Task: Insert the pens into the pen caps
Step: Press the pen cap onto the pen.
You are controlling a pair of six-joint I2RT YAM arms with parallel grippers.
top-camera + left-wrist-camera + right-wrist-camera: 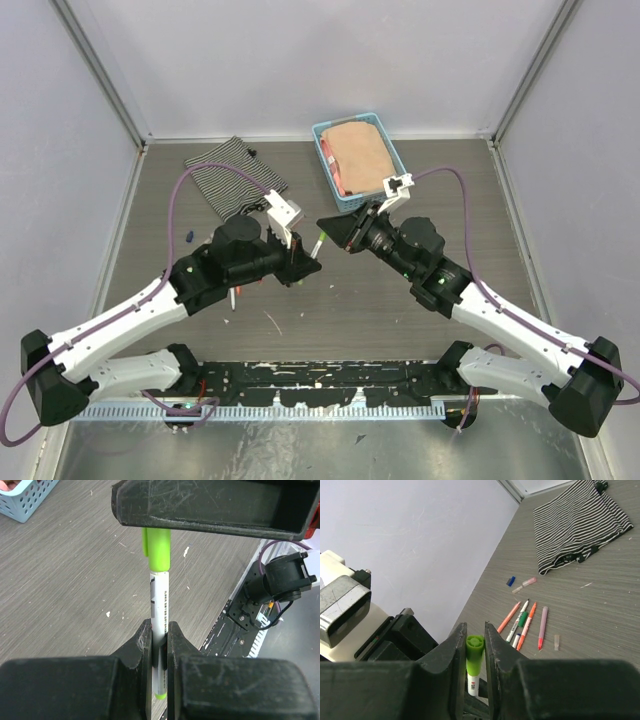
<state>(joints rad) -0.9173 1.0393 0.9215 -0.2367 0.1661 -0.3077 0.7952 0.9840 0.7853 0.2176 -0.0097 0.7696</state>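
Two sets of fingers meet above the middle of the worktop [330, 310]. The left fingers [142, 645] are clenched on the barrel of a white pen [159, 600], close to its green tail end. The right fingers [455, 650] are clamped around the light green cap [474, 650], which sits over the pen's other end, in line with the barrel. Pen and cap hang off the surface between the two arms. Several loose pens [526, 625], orange, white and pink, lie close together on the worktop, with a dark blue cap [510, 581] and a pink cap [529, 581] just beyond them. A striped cloth [580, 525] lies farther off. A light blue basket [325, 165] stands at the back.
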